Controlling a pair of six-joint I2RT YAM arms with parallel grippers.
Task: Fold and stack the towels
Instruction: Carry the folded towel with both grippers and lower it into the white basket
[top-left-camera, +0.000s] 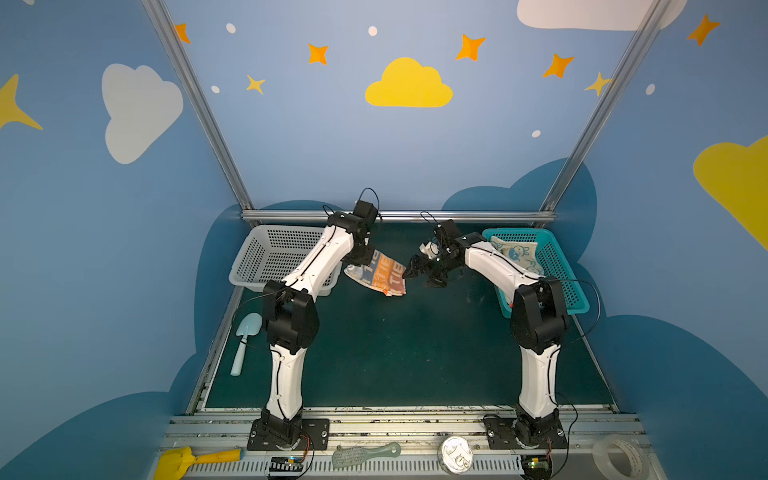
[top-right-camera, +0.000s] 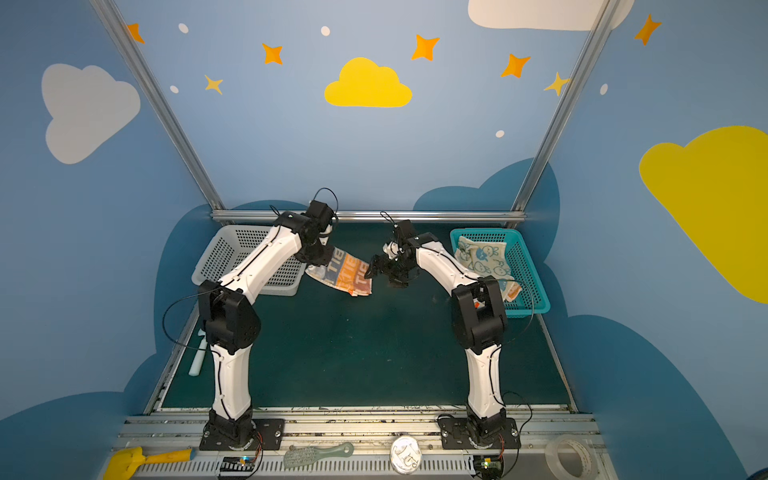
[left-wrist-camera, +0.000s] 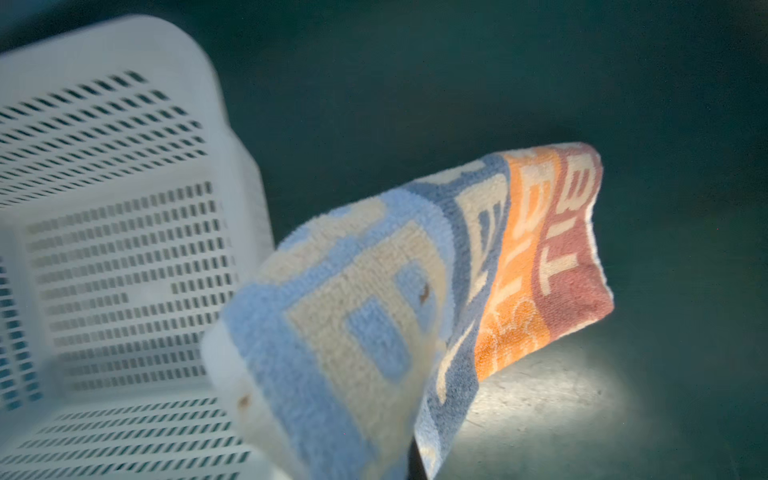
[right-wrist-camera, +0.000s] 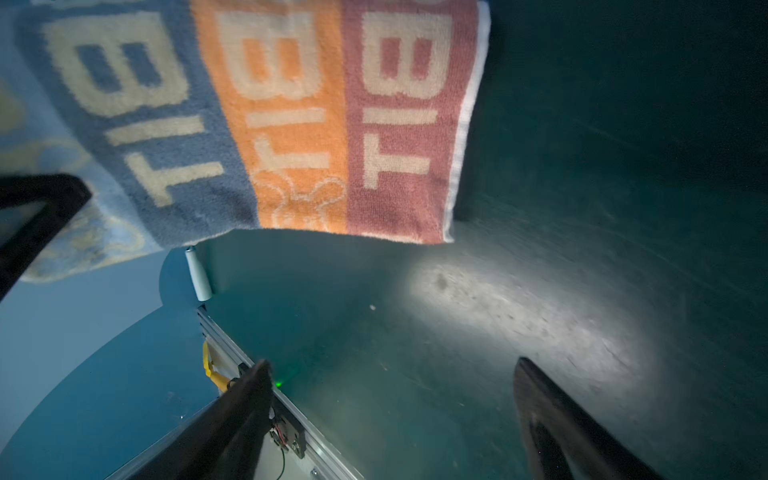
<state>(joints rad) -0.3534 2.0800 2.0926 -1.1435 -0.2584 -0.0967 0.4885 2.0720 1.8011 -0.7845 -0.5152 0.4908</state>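
The striped towel (top-left-camera: 380, 274) (top-right-camera: 345, 272), blue, orange and pink with cream letters, hangs above the green table beside the white basket. My left gripper (top-left-camera: 360, 259) (top-right-camera: 320, 257) is shut on its upper corner. In the left wrist view the striped towel (left-wrist-camera: 415, 291) drapes over the jaws and hides them. My right gripper (top-left-camera: 415, 270) (top-right-camera: 376, 270) (right-wrist-camera: 392, 365) stands open just right of the cloth's free edge, with nothing between its fingers. In the right wrist view the striped towel (right-wrist-camera: 291, 124) hangs ahead of those fingers. A cream towel with blue rabbits (top-left-camera: 517, 253) (top-right-camera: 482, 257) lies in the teal basket.
The white basket (top-left-camera: 274, 249) (top-right-camera: 237, 249) (left-wrist-camera: 124, 208) stands back left and the teal basket (top-left-camera: 557, 266) (top-right-camera: 528, 266) back right. A pale blue shovel (top-left-camera: 245, 336) lies at the table's left edge. On the front rail lie a yellow scoop (top-left-camera: 187, 459), a green brush (top-left-camera: 365, 455) and a tape roll (top-left-camera: 619, 457).
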